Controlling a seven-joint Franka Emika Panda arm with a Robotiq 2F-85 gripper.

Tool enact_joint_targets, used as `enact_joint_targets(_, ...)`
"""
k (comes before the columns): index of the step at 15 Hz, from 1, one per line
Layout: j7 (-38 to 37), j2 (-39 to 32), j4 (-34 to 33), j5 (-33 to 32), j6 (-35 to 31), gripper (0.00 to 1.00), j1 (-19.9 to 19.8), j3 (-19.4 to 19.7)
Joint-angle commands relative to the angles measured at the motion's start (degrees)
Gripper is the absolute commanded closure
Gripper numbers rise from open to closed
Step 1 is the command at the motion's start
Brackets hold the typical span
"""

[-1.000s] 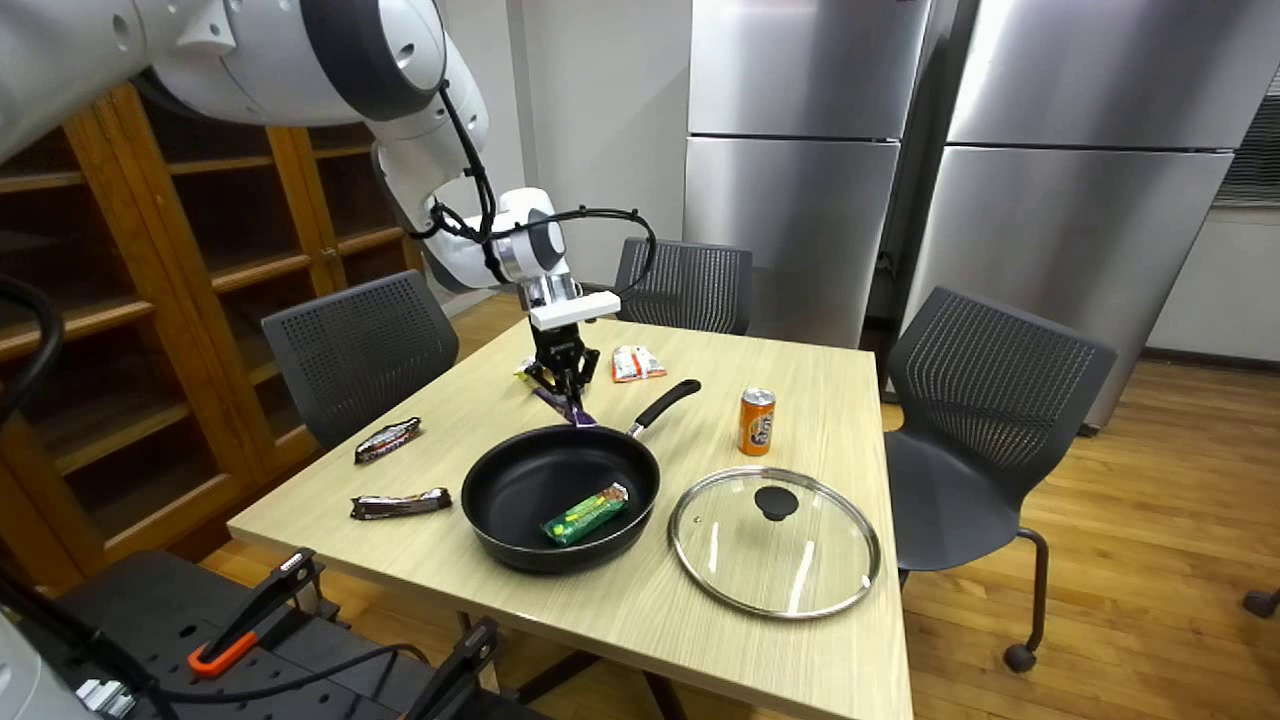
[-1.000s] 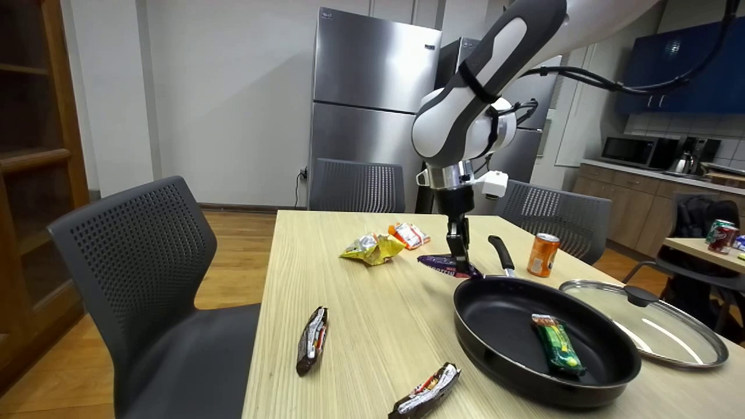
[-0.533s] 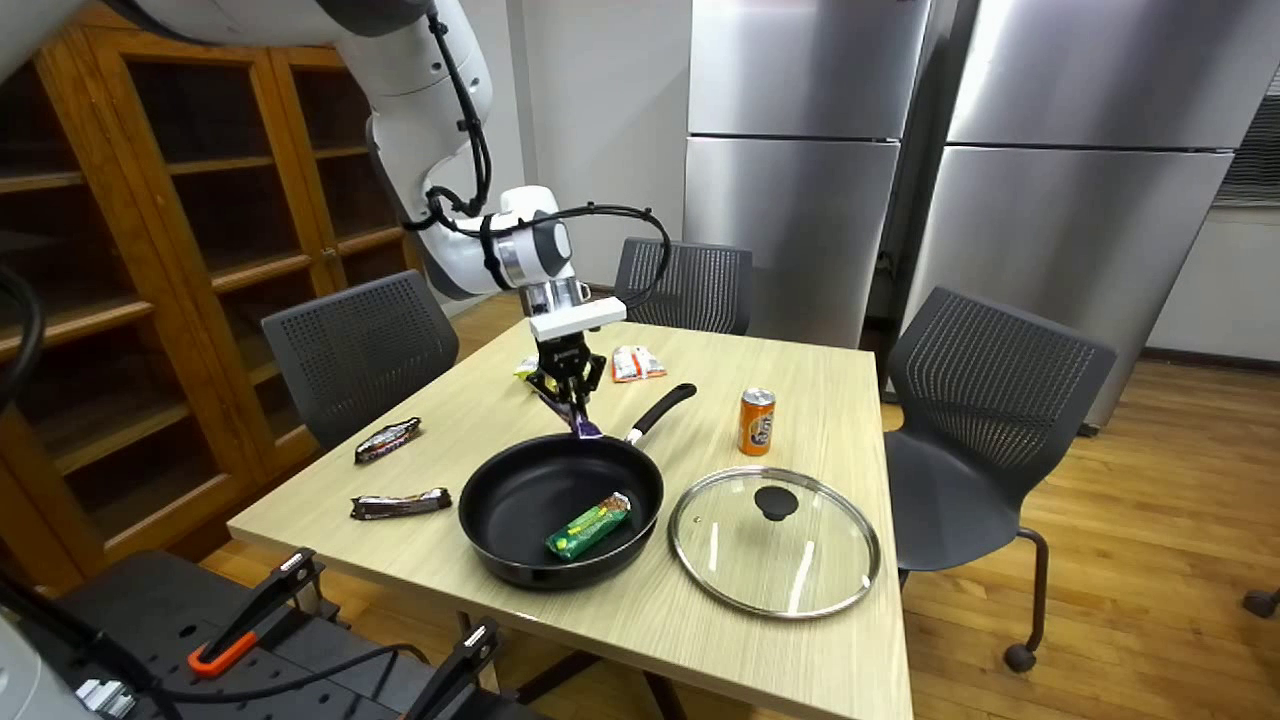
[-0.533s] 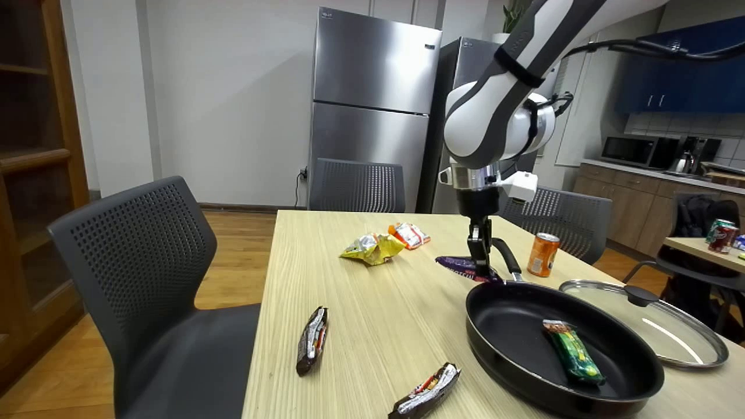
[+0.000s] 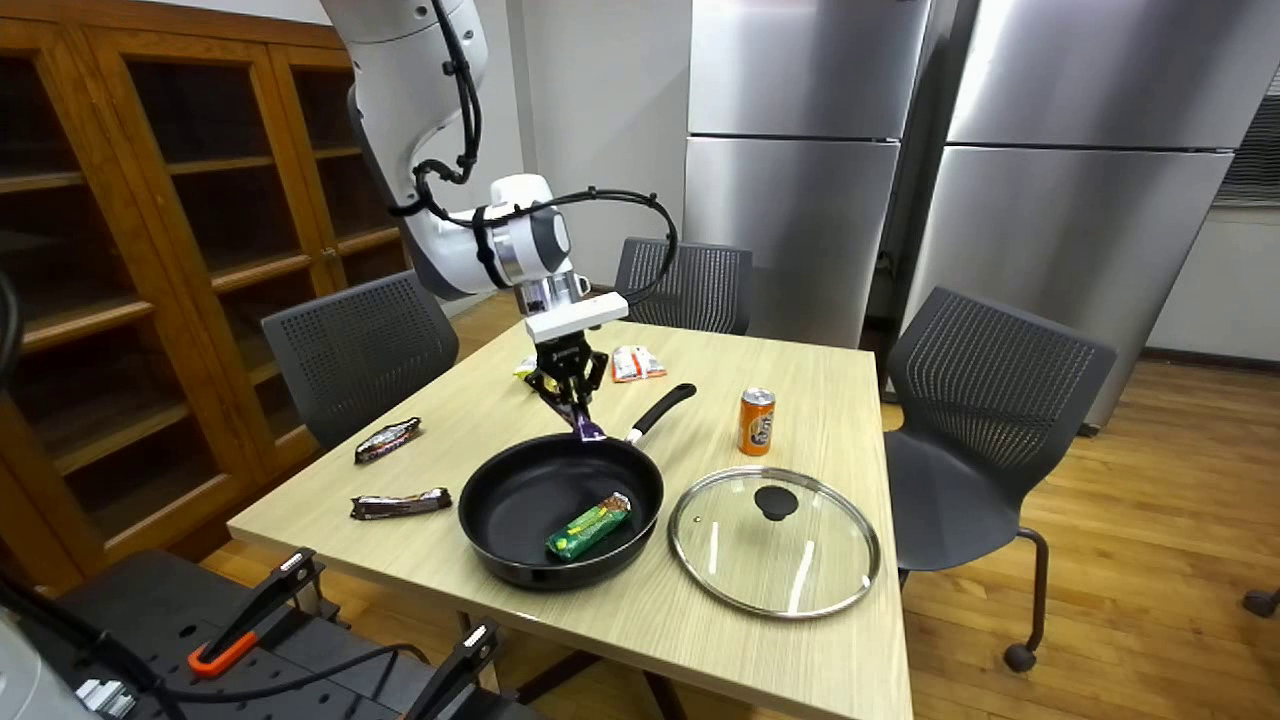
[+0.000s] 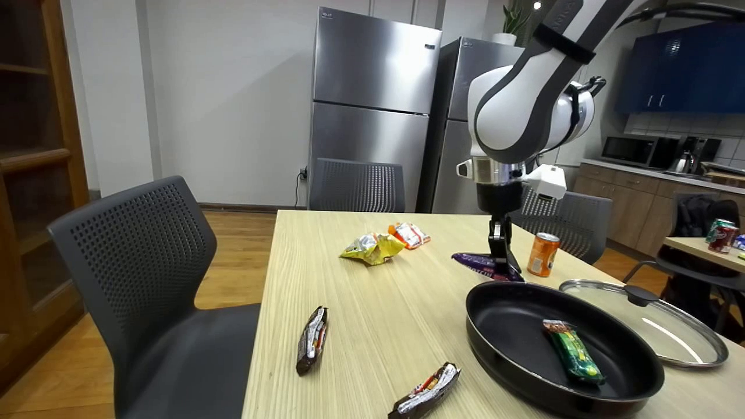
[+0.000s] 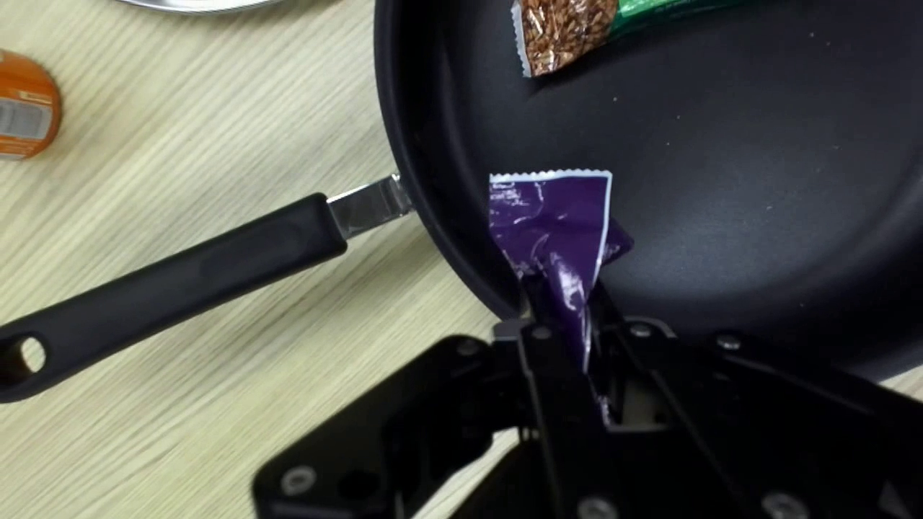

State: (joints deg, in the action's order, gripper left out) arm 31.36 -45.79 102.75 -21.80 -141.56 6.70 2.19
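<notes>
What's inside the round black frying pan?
In the pan lies one oblong, shiny green-and-brown wrapped bar; anything beneath it is hidden. In the wrist view, a shiny purple packet, pinched in the black tool, hides some of the inside.

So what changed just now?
The black gripper, still shut on the shiny purple packet, moved rightward in an exterior view. The round black pan, carrying the long green packet, shifted slightly nearer in both exterior views. The orange metal can and round glass lid stayed put.
</notes>
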Motion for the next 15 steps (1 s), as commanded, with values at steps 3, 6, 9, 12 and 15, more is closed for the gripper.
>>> enact_joint_targets(3, -4.6, 8.0, 10.2, -4.6, -2.2, 0.97, -0.6, -0.1)
enact_joint_targets(6, -5.4, 8.5, 11.9, -4.6, -1.2, 0.97, -1.1, -0.1)
enact_joint_targets(9, -5.2, 7.4, 12.6, -3.4, -0.8, 0.97, -2.6, -0.5)
enact_joint_targets(12, -5.7, 6.1, 12.6, -2.9, 0.0, 0.97, -3.9, -0.1)
enact_joint_targets(15, -5.3, 4.3, 11.7, -2.3, 1.1, 0.97, -5.5, -0.2)
